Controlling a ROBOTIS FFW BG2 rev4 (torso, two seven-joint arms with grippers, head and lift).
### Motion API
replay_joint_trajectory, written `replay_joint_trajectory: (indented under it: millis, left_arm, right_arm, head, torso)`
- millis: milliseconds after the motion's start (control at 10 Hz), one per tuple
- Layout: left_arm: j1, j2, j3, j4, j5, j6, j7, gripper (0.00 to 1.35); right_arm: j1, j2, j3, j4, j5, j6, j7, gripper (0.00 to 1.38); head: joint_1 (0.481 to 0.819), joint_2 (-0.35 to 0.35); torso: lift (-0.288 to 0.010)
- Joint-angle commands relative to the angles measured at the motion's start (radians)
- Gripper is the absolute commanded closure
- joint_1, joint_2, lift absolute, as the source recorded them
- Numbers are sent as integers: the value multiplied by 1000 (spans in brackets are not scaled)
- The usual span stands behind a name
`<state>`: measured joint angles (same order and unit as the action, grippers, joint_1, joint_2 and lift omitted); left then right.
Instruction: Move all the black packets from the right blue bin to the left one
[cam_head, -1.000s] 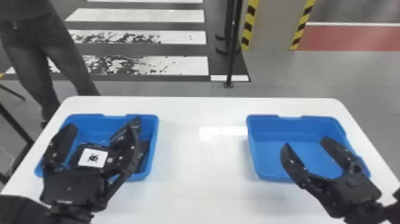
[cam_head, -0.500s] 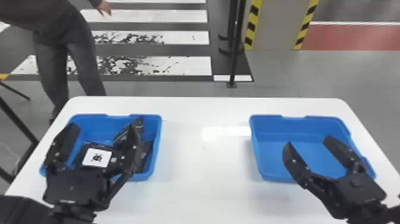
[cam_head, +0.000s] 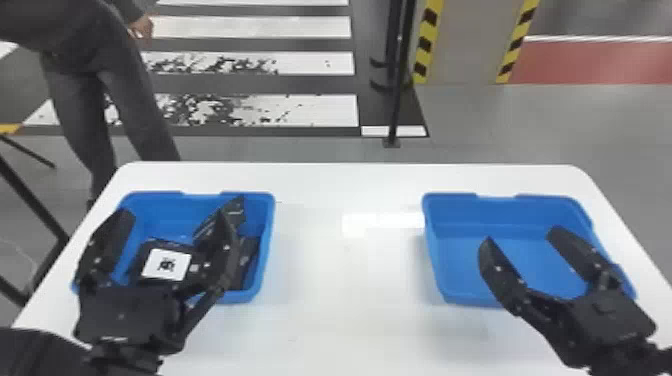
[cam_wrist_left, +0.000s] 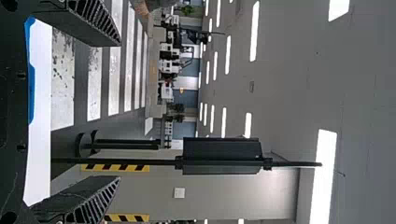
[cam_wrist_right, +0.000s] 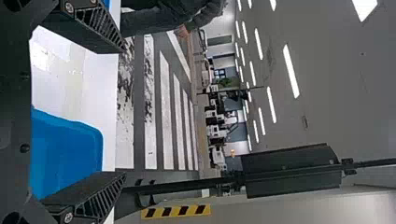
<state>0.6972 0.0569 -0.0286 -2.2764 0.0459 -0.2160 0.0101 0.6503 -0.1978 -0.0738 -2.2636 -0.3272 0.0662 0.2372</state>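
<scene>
Both the left blue plastic bin (cam_head: 263, 235) and right blue plastic bin (cam_head: 500, 220) have slid slightly rightward in your head view.
Your black two-fingered left gripper (cam_head: 175, 217) and right gripper (cam_head: 521, 235) are spread, holding nothing, probably waiting; the glossy black packets (cam_head: 165, 265) lie in the left bin.

Your left arm (cam_head: 40, 352) comes in at the lower left, its claw (cam_head: 175, 214) pointing forward and spread wide. Your right arm (cam_head: 655, 362) enters low on the right, its claw (cam_head: 521, 235) angled inward, also spread apart.
</scene>
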Motion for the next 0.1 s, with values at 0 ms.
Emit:
replay_joint_trajectory:
  millis: [0]
  left_arm:
    - [0,0,1,0,2,2,1,-2]
  right_arm:
    - [2,0,0,-5,0,0,-1,90]
  head:
    - [695,13]
  torso:
    - [-140]
